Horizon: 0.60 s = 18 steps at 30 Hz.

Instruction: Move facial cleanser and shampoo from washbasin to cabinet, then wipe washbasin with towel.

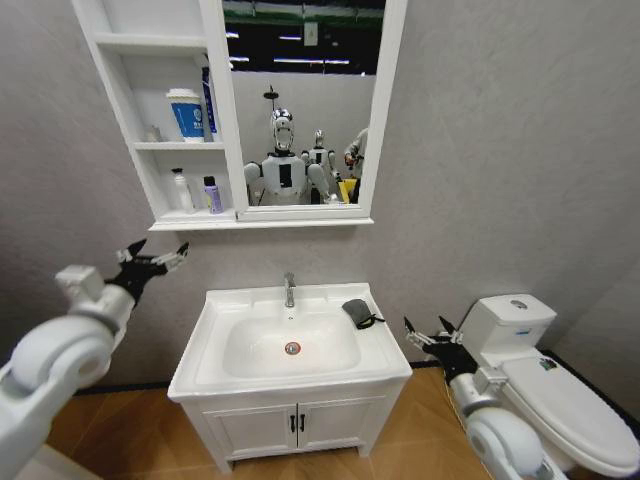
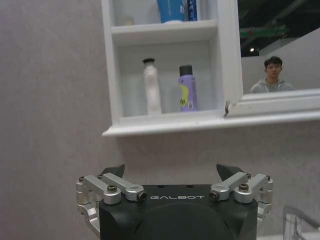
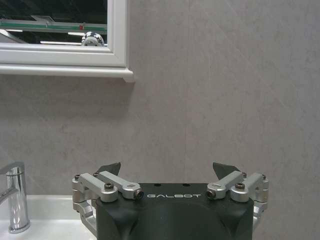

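1. The left claw (image 1: 155, 262) hangs wide and empty at the middle left of the head view, in front of the grey wall (image 1: 500, 160), below the cabinet (image 1: 165, 150) and above the left side of the washbasin (image 1: 290, 345). The right claw (image 1: 432, 338) is also spread wide and empty, low at the right, between the washbasin's right edge and the toilet (image 1: 545, 375).
2. A white bottle (image 1: 181, 190) and a purple bottle (image 1: 212, 194) stand side by side on the cabinet's lowest shelf, so the moving looks done and the wiping is left.
3. The towel (image 1: 357, 312) lies bunched on the washbasin's back right corner, right of the tap (image 1: 289, 289).
4. Risk: the towel sits close to the rim. A slanted reach by the right claw could nudge it over the edge towards the floor.
5. Risk: a shallow pinch may catch only the thin loop or one fold, and the cloth could slip out in mid-wipe.
6. Risk: a sweep along the back could strike the tap.
7. Risk: lifting the left arm could knock the shelf's underside and tip the bottles.
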Tool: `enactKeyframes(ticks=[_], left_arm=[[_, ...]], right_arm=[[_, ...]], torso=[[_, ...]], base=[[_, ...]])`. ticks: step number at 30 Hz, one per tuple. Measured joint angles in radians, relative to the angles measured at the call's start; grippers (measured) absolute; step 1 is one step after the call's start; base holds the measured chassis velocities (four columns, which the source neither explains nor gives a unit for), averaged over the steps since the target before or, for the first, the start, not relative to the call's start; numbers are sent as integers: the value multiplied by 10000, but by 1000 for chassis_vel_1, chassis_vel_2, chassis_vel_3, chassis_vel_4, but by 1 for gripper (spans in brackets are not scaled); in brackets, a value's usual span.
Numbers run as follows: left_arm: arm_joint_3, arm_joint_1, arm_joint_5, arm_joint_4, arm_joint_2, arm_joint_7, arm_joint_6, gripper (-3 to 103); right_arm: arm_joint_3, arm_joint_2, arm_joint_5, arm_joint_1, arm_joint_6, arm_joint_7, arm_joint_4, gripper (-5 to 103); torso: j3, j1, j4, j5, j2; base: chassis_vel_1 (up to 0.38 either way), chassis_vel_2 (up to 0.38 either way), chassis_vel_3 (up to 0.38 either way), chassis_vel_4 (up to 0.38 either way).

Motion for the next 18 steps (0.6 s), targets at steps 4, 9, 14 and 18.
enactKeyframes(ticks=[4, 9, 14, 18], left_arm=[[-563, 2078, 1348, -587, -1651, 533, -423, 100], [-580, 3733, 3446, -915, -3856, 1512, -1183, 98], [-341, 4091, 3716, -1062, -4756, 1854, -1440, 90], [511, 4254, 4238, -1307, -5752, 2449, -1833, 74]], right_arm=[[-98, -138, 107, 265, 23, 32, -221, 100], [-293, -89, 73, 420, 75, 82, -503, 100], [-427, 53, -16, 396, 101, 66, -686, 100], [-964, 200, 64, 932, -47, 193, -1355, 100]], torso=[[0, 0, 2, 5, 0], [0, -1, 0, 10, 0], [0, 0, -1, 7, 0], [1, -1, -5, 8, 0]], base=[[0, 0, 0, 0], [0, 0, 0, 0], [0, 0, 0, 0], [0, 0, 0, 0]])
